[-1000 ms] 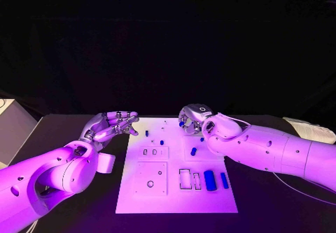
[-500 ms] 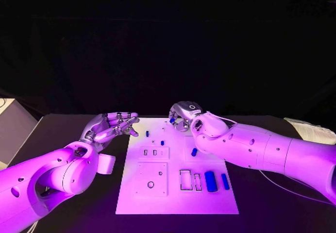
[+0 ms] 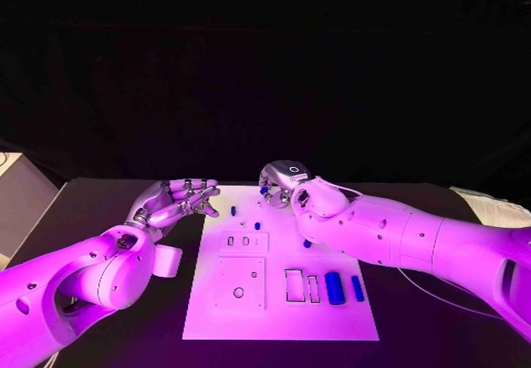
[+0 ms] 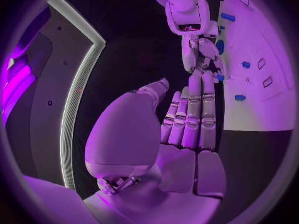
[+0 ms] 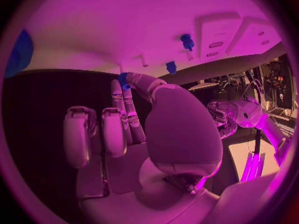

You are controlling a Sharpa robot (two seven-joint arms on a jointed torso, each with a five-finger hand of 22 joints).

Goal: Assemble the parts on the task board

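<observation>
The white task board lies in the middle of the black table. My right hand hovers over the board's far edge and pinches a small blue part between thumb and fingertip. My left hand is raised beside the board's far left corner, fingers apart and holding nothing. Two long blue cylinders lie at the near right of the board. Small blue pegs stand near its far left, and another sits just under my right forearm.
The board has rectangular recesses beside the cylinders and two raised plates on its left half. A pale box stands off the table's left edge. Papers lie at the far right.
My right hand has swung left along the board's far edge, carrying the small blue part with it. The left hand has stayed where it was.
</observation>
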